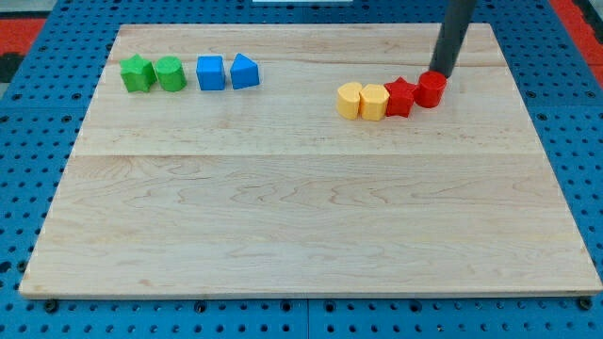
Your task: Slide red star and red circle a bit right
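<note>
The red star (399,96) lies at the upper right of the wooden board (301,226). The red circle (431,89) sits just to its right, touching it. My tip (440,73) is at the top right edge of the red circle, touching or almost touching it from behind. The dark rod rises from there out of the view's top.
Two yellow blocks (350,100) (374,102) stand in a row just left of the red star. A green star (138,73), a green circle-like block (171,73) and two blue blocks (211,72) (244,72) line the upper left. Blue pegboard surrounds the board.
</note>
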Available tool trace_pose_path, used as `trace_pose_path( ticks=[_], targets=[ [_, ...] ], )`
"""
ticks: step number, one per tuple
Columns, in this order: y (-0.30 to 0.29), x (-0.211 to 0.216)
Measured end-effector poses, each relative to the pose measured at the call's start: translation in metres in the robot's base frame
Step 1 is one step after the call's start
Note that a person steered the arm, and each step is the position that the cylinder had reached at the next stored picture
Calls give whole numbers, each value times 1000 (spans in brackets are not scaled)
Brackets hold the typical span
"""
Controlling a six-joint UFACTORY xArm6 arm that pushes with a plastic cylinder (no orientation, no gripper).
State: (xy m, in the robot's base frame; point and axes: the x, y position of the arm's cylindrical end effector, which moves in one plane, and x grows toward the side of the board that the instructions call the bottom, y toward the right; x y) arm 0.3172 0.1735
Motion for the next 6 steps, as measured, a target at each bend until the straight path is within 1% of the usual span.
trace_pose_path(
  ticks=[1,2,3,4,5,6],
  targets=[
    [18,13],
    [37,3],
    [8,-33],
    [-66,-28],
    [-56,9],
    [-56,8]
  ],
)
